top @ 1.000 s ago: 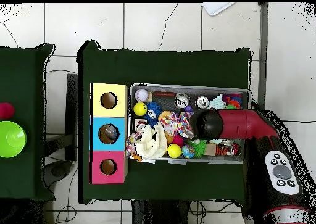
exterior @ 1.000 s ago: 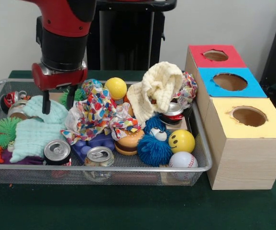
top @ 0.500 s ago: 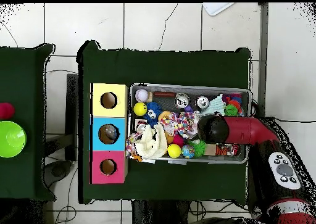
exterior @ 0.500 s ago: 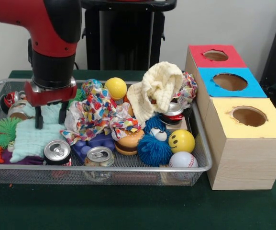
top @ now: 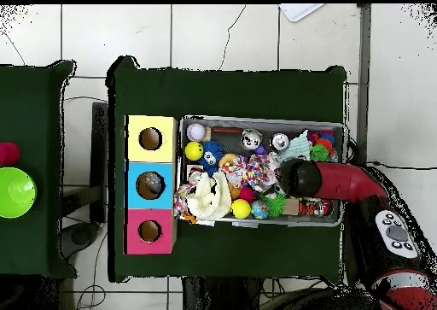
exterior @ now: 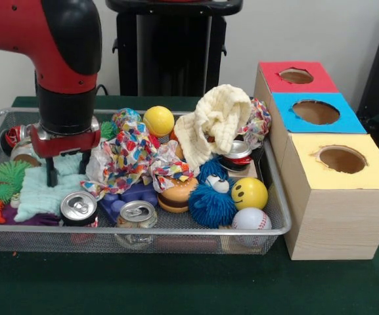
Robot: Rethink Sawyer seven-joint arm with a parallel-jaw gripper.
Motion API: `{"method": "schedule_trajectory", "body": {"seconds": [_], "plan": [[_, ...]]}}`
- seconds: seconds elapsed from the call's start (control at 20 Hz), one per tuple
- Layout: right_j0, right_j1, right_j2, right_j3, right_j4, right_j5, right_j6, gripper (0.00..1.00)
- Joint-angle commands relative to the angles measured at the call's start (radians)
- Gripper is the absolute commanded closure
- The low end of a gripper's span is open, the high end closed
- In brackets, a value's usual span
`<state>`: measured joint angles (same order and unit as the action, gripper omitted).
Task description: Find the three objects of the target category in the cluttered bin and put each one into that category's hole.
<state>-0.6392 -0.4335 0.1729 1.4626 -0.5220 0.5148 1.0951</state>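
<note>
In the front view my gripper [exterior: 67, 172] is open, low over the left part of the wire bin [exterior: 278, 230]. Its two fingers [exterior: 51, 176] stand down on a mint green cloth [exterior: 39, 193], one at each side of a fold. Nothing is held. A patterned colourful cloth [exterior: 127, 157] lies just right of the gripper, and a cream knitted cloth [exterior: 217, 117] is heaped at the back right. Two drink cans [exterior: 79, 207] [exterior: 136, 213] lie near the front rim. In the overhead view the arm's head [top: 299, 177] hides the gripper.
Three boxes with holes stand right of the bin: red [exterior: 294, 75], blue [exterior: 315, 111], yellow [exterior: 340, 159]. Also in the bin are a yellow ball [exterior: 158, 120], a smiley ball [exterior: 249, 192], a baseball [exterior: 251, 220], a blue fuzzy toy [exterior: 210, 200], a burger toy [exterior: 176, 194] and green spiky toys [exterior: 4, 177].
The arm has shifted left in the front view and come down, so the open fingers now reach the mint green cloth. The bin's contents have not moved.
</note>
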Motion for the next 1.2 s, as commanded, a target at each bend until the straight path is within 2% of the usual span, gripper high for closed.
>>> {"method": "schedule_trajectory", "body": {"seconds": [0.05,0.45,0.6,0.7,0.95,1.2], "plan": [[-0.069,0.027,0.099,0.046,0.154,0.155,0.117,0.0],[-0.076,-0.019,0.137,0.125,0.305,0.25,0.12,0.0],[-0.089,-0.021,0.167,0.171,0.383,0.256,0.148,0.0],[-0.083,-0.028,0.17,0.196,0.409,0.25,0.157,0.0],[-0.054,-0.028,0.137,0.217,0.404,0.193,0.148,0.0],[-0.021,-0.002,0.086,0.171,0.276,0.025,0.093,0.0]]}}
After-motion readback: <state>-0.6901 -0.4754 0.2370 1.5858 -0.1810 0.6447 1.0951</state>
